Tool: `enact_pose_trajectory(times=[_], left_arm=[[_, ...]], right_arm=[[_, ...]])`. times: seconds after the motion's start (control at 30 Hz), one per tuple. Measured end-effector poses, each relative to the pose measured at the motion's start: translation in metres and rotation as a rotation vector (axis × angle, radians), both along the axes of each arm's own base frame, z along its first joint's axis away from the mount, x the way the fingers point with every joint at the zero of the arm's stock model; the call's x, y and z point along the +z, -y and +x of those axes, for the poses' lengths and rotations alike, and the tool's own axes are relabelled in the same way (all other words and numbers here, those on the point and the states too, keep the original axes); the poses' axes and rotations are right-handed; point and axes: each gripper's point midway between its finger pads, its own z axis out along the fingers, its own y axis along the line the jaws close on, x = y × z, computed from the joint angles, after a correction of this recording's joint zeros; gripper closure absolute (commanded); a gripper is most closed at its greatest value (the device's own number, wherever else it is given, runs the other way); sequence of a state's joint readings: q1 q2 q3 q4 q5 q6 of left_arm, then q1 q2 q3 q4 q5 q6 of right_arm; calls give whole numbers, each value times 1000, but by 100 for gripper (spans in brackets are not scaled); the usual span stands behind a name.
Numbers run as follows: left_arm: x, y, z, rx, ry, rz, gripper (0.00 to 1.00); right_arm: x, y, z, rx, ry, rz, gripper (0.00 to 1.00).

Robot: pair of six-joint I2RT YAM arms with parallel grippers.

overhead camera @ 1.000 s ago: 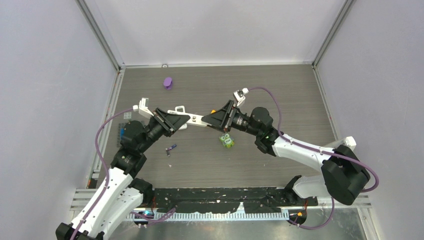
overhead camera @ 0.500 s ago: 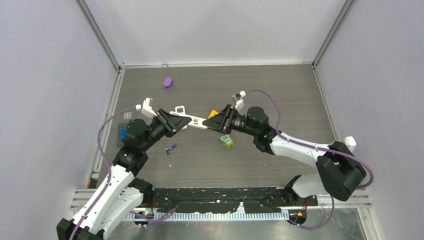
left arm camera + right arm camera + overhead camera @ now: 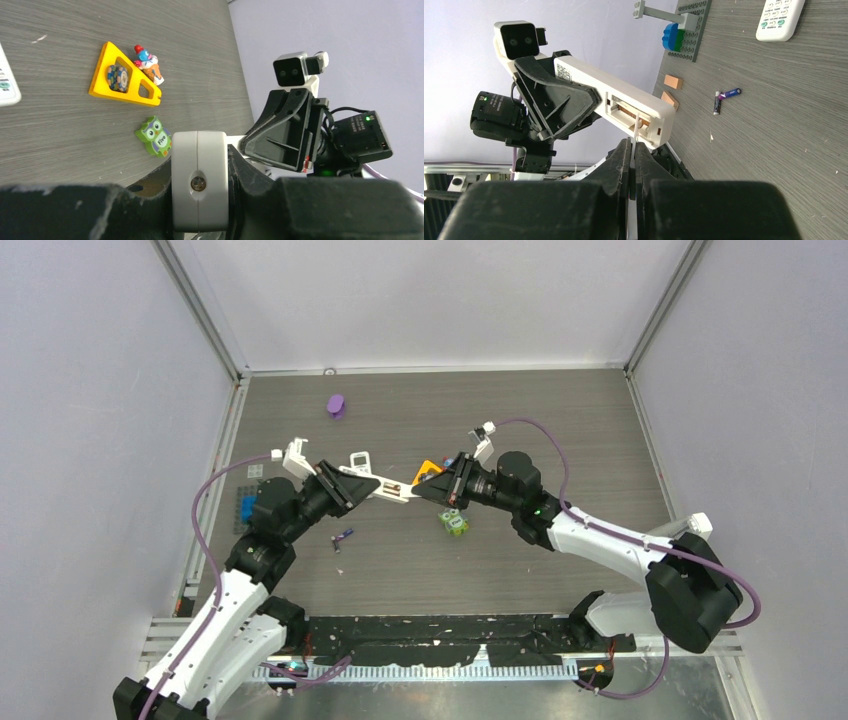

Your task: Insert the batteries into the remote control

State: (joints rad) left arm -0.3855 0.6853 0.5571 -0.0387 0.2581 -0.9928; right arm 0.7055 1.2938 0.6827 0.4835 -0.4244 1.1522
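Note:
My left gripper is shut on one end of the white remote control and holds it in the air; the left wrist view shows that end clamped between the black fingers. The right wrist view shows the remote control with its battery compartment open. My right gripper is shut on the thin white cover of that compartment. A purple and a dark battery lie together on the table, apart from both grippers.
A second white remote lies on the table behind the held one. A green owl block and a yellow triangle toy sit near my right gripper. A purple object is at the back left, and a grey brick plate at the left edge.
My right gripper has stayed at the remote's free end and closed from open onto the thin white battery cover. My left gripper keeps its hold on the remote, shifted slightly.

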Motion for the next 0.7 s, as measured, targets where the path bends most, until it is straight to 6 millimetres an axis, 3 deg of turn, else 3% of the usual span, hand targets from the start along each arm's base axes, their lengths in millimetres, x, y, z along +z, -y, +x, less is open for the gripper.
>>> enact_pose_trajectory(times=[0.2, 0.4, 0.5, 0.67, 0.7], left_arm=[[-15, -6, 3, 9, 8, 95, 100], [-37, -7, -6, -83, 29, 265, 100], [-39, -1, -18, -188, 75, 319, 100], [-40, 6, -38, -327, 142, 357, 100], [-38, 7, -41, -343, 157, 361, 100]], right_arm=[[5, 8, 1, -10, 17, 11, 95], [-7, 51, 21, -141, 81, -117, 94], [-38, 86, 34, -258, 77, -254, 92], [-126, 144, 34, -374, -80, -495, 88], [-141, 153, 31, -384, -118, -536, 84]])
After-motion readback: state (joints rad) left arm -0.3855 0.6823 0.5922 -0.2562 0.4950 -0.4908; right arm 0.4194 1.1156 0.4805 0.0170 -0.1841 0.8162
